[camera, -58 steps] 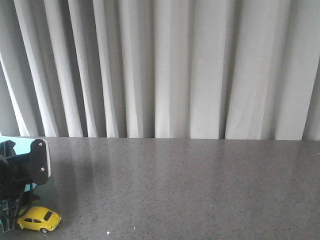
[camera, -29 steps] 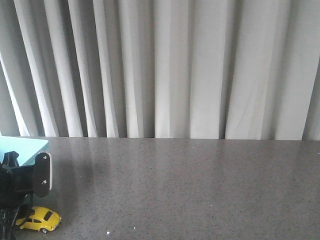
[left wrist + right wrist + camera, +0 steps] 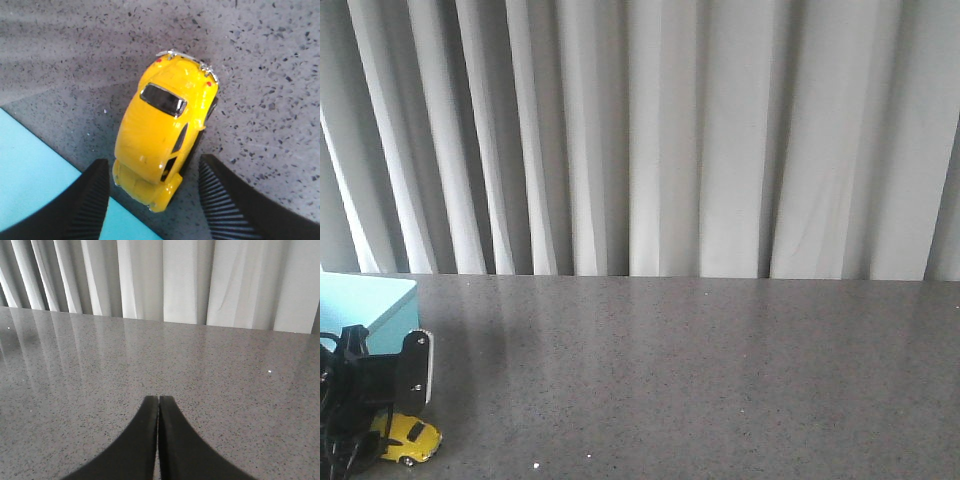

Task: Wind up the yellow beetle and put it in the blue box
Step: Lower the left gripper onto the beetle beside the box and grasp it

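The yellow beetle (image 3: 410, 441) stands on the grey table at the front left corner, beside the blue box (image 3: 365, 310). In the left wrist view the beetle (image 3: 162, 135) is seen from above on its wheels, one end lying between my open left gripper's (image 3: 152, 172) two black ribbed fingers, with a gap on each side. A corner of the blue box (image 3: 30, 185) shows beside one finger. In the front view the left arm's wrist covers the car's left end. My right gripper (image 3: 158, 402) is shut and empty above bare table.
A grey speckled table (image 3: 700, 370) stretches to the right. White pleated curtains (image 3: 650, 140) hang behind its far edge.
My left gripper has come down over the beetle, uncovering more of the blue box behind it. The beetle has not moved.
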You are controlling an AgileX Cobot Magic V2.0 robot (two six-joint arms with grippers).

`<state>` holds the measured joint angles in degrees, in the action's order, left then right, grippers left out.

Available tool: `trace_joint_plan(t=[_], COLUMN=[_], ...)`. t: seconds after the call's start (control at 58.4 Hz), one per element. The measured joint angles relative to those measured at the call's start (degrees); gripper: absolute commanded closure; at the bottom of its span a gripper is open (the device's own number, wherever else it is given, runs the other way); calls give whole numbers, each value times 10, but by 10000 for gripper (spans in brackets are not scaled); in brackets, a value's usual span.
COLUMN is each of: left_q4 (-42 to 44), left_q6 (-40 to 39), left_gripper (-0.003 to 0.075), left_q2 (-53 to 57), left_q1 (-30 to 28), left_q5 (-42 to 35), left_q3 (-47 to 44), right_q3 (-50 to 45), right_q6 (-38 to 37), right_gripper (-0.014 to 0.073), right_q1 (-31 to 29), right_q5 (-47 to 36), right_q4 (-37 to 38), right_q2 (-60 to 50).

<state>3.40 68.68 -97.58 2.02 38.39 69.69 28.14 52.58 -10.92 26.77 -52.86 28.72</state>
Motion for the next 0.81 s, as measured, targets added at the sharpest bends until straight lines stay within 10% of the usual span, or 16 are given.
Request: trace_joint_plan(t=[0.805], left_q4=[-22], left_q6=[0], left_gripper=[367], left_q2=[-138], left_q1=[0], left_q5=[28], left_q3=[127], right_q3=[0], right_q6=[0], right_gripper=[601], right_q1=[0], right_q5=[1], right_q4=[0], right_q2=[0])
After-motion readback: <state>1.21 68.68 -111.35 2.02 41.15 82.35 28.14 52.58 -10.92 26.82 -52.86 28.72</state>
